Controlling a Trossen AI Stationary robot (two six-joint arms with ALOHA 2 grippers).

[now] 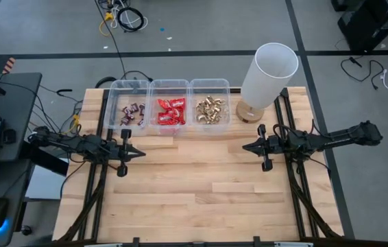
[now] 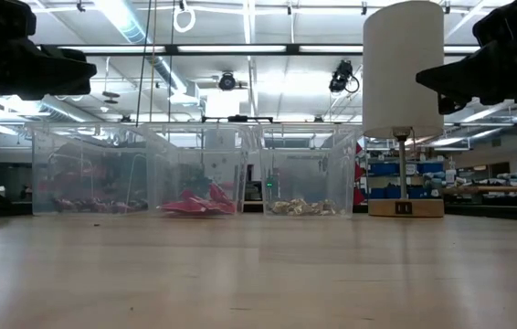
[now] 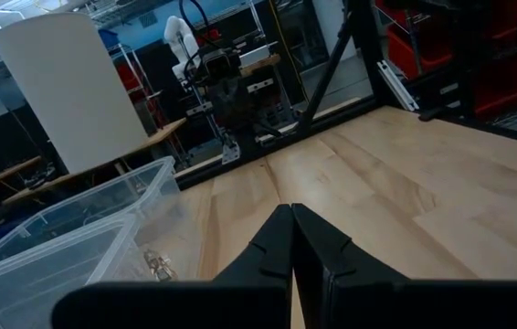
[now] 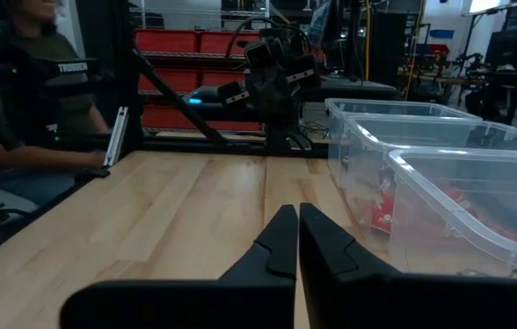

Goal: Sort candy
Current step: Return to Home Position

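Candy (image 1: 173, 116) lies sorted in three clear plastic bins (image 1: 189, 82) set side by side along the far edge of the planked wooden counter (image 1: 201, 192): dark mini bars (image 1: 134, 112), shiny red packets (image 1: 166, 106), crinkled gold-foil pieces (image 1: 210, 110); left claw (image 1: 143, 154) and right claw (image 1: 244, 147) hover apart, fingers pressed together, empty.

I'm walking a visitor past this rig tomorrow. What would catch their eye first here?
Three clear bins sit in a row along the far edge of the table: dark mini bars, red packets, gold-foil pieces, left to right. A tall white lamp stands just right of them. The left gripper and right gripper hover shut over bare wood, tips facing each other.
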